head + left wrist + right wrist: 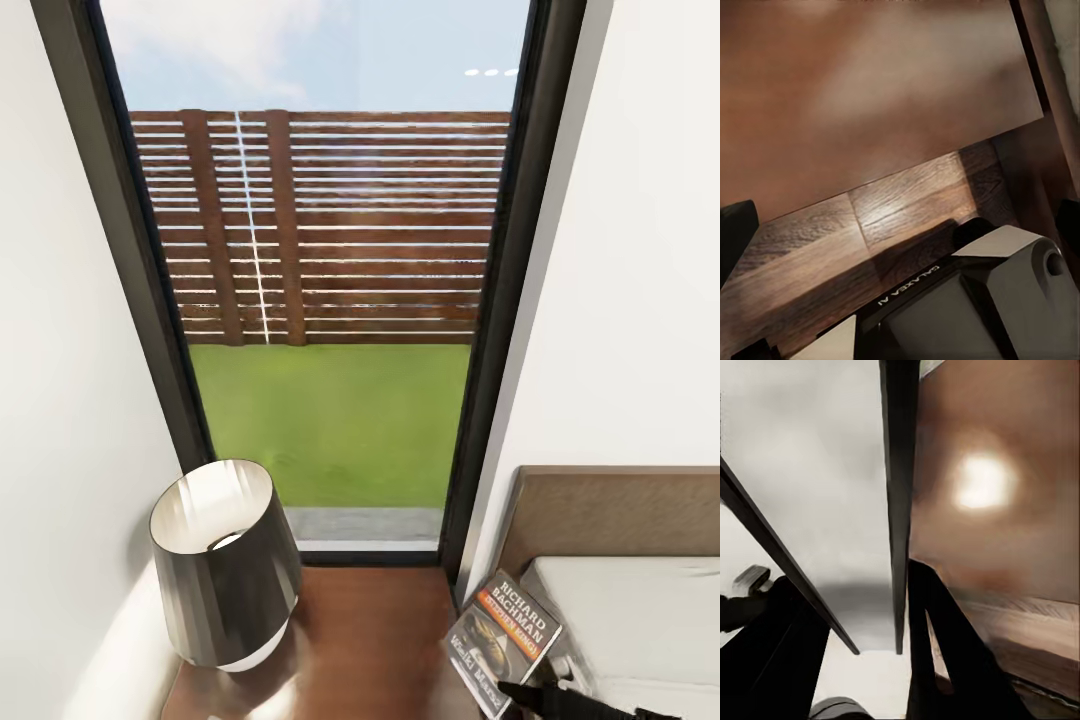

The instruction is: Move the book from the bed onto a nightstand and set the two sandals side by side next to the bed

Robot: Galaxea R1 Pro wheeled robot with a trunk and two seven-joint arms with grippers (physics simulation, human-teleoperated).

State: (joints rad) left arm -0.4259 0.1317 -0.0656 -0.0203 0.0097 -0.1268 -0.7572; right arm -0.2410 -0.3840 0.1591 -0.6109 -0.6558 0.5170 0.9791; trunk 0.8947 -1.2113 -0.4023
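Right hand (pixel 520 693) at 5 o'clock, clamped on the book (pixel 503 640).
We hold the glossy paperback tilted above the dark wood nightstand (pixel 370 650); left hand: can't tell.

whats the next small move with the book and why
Probably carry the book a little leftward and lower it: the right pincer seems to hold it upright between the bed and the nightstand, whose top beside the lamp is bare.

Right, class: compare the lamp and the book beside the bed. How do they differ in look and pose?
The lamp stands upright on the nightstand; the book is tilted, held in the air. The lamp has a plain dark shade, pale inside; the book's cover carries an orange band and white lettering. Both are mostly dark.
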